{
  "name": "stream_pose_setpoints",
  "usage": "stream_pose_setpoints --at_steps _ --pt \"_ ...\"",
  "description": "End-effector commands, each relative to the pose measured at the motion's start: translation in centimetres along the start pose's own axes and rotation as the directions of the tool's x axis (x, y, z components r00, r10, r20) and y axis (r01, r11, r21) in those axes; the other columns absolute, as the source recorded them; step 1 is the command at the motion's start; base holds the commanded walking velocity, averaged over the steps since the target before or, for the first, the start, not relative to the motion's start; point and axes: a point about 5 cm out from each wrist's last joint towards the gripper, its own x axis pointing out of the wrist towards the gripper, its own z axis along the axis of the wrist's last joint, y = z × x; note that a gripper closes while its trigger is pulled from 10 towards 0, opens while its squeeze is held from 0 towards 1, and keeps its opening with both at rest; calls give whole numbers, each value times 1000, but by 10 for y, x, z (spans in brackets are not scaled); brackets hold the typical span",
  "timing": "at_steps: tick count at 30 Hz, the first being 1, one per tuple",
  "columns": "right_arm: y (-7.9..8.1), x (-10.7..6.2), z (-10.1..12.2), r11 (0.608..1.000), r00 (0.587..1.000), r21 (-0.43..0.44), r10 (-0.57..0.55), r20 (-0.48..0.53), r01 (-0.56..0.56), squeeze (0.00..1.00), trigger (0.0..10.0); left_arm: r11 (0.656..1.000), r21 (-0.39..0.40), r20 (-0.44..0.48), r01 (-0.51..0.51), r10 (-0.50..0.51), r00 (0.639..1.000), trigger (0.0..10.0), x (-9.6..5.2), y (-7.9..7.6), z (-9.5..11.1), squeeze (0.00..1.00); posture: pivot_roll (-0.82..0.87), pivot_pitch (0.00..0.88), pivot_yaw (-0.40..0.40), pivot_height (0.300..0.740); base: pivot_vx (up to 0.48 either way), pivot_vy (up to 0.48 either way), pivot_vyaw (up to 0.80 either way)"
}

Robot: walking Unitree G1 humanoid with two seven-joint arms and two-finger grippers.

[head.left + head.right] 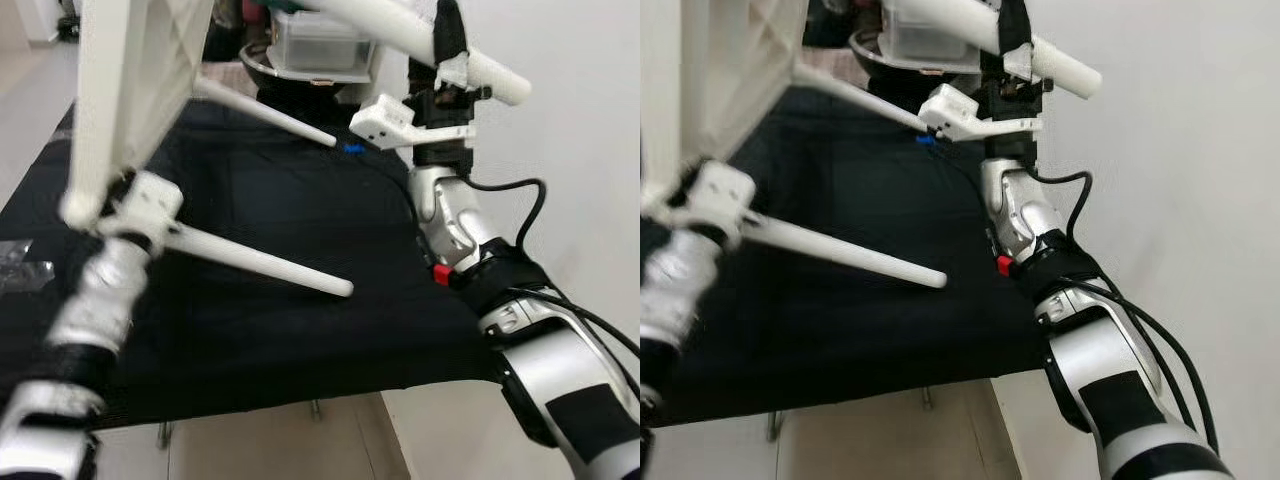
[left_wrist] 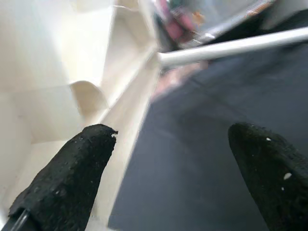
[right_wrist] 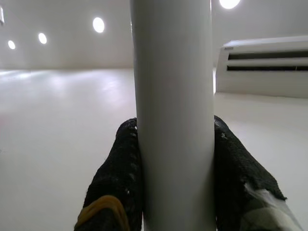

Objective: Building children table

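The white children's table [image 1: 130,80] is tilted up on its side over the black work surface [image 1: 280,340]. Two of its white legs [image 1: 260,262] [image 1: 265,112] stick out towards the right. My left arm [image 1: 100,290] reaches up to its lower edge. In the left wrist view my left gripper [image 2: 173,139] is open, fingers wide apart, with the table's cream rim [image 2: 134,125] running between them. My right gripper [image 1: 450,60] is raised at the back right, shut on another white leg [image 3: 173,96], which slants across the top of the eye views.
A clear plastic box [image 1: 315,45] and a metal bowl [image 1: 262,62] stand at the back of the black surface. A small blue piece [image 1: 350,148] lies near my right wrist. Clear tape lies at the left edge. A white wall is close on the right.
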Motion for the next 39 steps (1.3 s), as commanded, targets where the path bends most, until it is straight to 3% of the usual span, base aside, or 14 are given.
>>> stream_pose_setpoints --at_steps 1,3,7,9,12,13,14,18,21,29,31,36,37,39 --pt "-16 -1 -55 998 961 -36 -68 -267 60 0 0 978 60 -63 -201 205 977 10000 2 66 -13 0 144 15 -88 740 0 0 0" --pt "-14 -4 -59 999 952 -13 -51 -303 50 0 0 953 151 62 -263 257 964 10000 20 115 26 0 164 14 -84 740 0 0 0" --pt "-10 -8 -63 998 930 46 -23 -366 43 0 0 921 215 202 -325 284 937 10000 32 142 76 0 180 14 -82 740 0 0 0" --pt "-10 -8 -63 998 930 46 -23 -366 43 0 0 921 215 202 -325 284 937 10000 32 142 76 0 180 14 -82 740 0 0 0" --pt "6 -27 -72 979 845 204 110 -524 -1 0 0 893 248 336 -376 284 898 10000 40 148 123 0 186 13 -81 740 0 0 0" --pt "19 -44 -77 950 763 310 217 -609 -23 0 0 895 239 386 -376 268 883 10000 44 143 141 0 183 16 -79 740 0 0 0" --pt "19 -44 -77 950 763 310 217 -609 -23 0 0 895 239 386 -376 268 883 10000 44 143 141 0 183 16 -79 740 0 0 0" --pt "43 -83 -78 878 591 476 406 -697 -42 0 0 900 236 482 -366 218 849 10000 50 126 174 0 175 19 -72 740 0 0 0" --pt "48 -96 -78 860 541 509 449 -711 -45 0 0 910 229 498 -346 196 845 10000 54 120 183 0 178 21 -70 740 0 0 0" --pt "58 -119 -66 825 516 559 516 -684 -82 0 0 961 245 481 -131 -3 877 10000 63 71 186 0 173 23 -59 740 0 0 0" --pt "67 -136 -59 750 420 662 604 -678 -10 0 0 971 211 411 111 -191 892 10000 59 11 154 0 164 25 -62 740 0 0 0" --pt "74 -151 -55 682 330 730 680 -655 46 0 0 941 163 367 296 -337 867 10000 38 -49 116 0 149 28 -60 740 0 0 0" --pt "76 -156 -53 657 311 752 705 -637 51 0 3843 924 148 355 353 -383 853 10000 25 -70 102 0 141 25 -60 740 0 0 0" --pt "76 -156 -53 657 311 752 705 -637 51 0 3843 924 148 355 353 -383 853 10000 25 -70 102 0 141 25 -60 740 0 0 0"
